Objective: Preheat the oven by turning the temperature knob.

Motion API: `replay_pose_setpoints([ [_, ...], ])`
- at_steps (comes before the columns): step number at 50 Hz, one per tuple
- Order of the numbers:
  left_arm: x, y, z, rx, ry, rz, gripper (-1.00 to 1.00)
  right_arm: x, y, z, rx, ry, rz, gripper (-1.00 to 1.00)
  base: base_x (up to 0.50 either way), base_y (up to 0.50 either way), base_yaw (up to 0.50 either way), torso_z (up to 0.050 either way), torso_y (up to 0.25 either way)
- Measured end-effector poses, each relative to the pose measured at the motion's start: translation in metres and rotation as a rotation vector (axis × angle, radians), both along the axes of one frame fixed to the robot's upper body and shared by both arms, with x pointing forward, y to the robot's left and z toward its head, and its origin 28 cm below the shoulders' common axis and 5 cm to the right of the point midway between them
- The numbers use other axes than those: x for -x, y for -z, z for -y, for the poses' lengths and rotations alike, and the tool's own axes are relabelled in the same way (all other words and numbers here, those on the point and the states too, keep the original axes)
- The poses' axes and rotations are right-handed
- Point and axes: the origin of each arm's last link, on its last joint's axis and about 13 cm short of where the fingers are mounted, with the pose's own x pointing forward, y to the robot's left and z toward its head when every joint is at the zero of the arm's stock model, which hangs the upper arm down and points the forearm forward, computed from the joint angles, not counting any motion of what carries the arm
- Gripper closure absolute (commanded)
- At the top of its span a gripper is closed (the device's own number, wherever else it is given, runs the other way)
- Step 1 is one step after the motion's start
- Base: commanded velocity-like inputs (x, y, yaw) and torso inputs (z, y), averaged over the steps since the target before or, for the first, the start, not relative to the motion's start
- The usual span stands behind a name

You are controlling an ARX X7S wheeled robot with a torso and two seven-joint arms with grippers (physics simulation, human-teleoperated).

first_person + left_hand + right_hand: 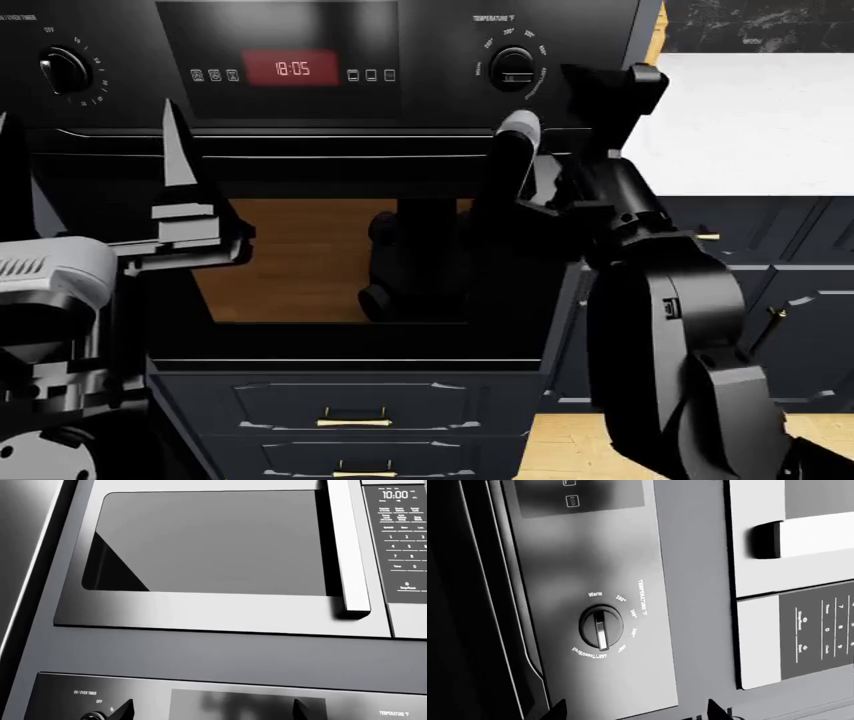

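Filling the upper part of the head view, the oven (pixel 400 110) shows its glossy black control panel, with the red clock display (pixel 291 68) at 12 o'clock reading 18:05. The timer knob (pixel 63 69) sits at 10 o'clock and the temperature knob (pixel 515 69) at about 1 o'clock, ringed by small white markings. Below the panel runs the bar handle (pixel 347 147), and the dark glass window (pixel 334 260) reflects wooden flooring and the robot's own dark shape.

The right gripper (pixel 527 150) is raised just below the temperature knob, near it but apart; its fingers look spread, and in the right wrist view two dark tips stand well apart beneath the knob (pixel 601 628), whose pointer aims toward the 450/Toast/Broil end. The left gripper (pixel 94 150) hangs at 9 o'clock with its tall fingers parted, below the timer knob.

Above the oven, the left wrist view shows a microwave (pixel 220 560) with a keypad clock reading 10:00. At 6 o'clock, navy drawers (pixel 354 410) with gold handles stay closed, contents hidden.
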Motion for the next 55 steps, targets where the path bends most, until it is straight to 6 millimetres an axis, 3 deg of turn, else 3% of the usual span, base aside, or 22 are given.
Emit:
replay_pose_setpoints([
  [24, 0.001, -0.004, -0.004, 0.017, 0.001, 0.007, -1.0, -0.018, -0.019, -0.005, 0.041, 0.031, 0.008, -1.0, 0.0, 0.0, 0.0, 0.0, 0.0],
  [55, 0.002, -0.005, -0.005, 0.023, 0.002, 0.008, -1.0, -0.037, -0.023, -0.011, 0.066, 0.054, -0.013, -1.0, 0.0, 0.0, 0.0, 0.0, 0.0],
])
